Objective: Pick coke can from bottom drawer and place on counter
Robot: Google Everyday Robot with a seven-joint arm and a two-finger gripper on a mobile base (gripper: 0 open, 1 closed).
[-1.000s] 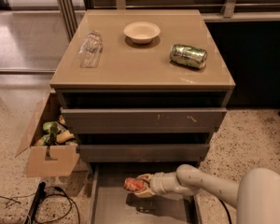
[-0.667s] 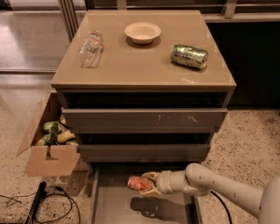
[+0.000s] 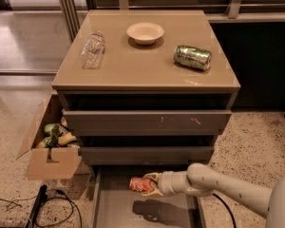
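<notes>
sticking out leftward from jaws clenched on it, coke can [image 3: 139,184] above bottom drawer [image 3: 112,205]

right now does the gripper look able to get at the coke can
Yes, it seems so: the gripper looks closed on the coke can, holding it just above the floor of the open bottom drawer, with nothing between them.

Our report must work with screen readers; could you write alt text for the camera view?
The end effector grips the coke can, holding it on its side over the open bottom drawer. On the counter above, a green can and a clear bottle lie on their sides near a pale bowl.
</notes>
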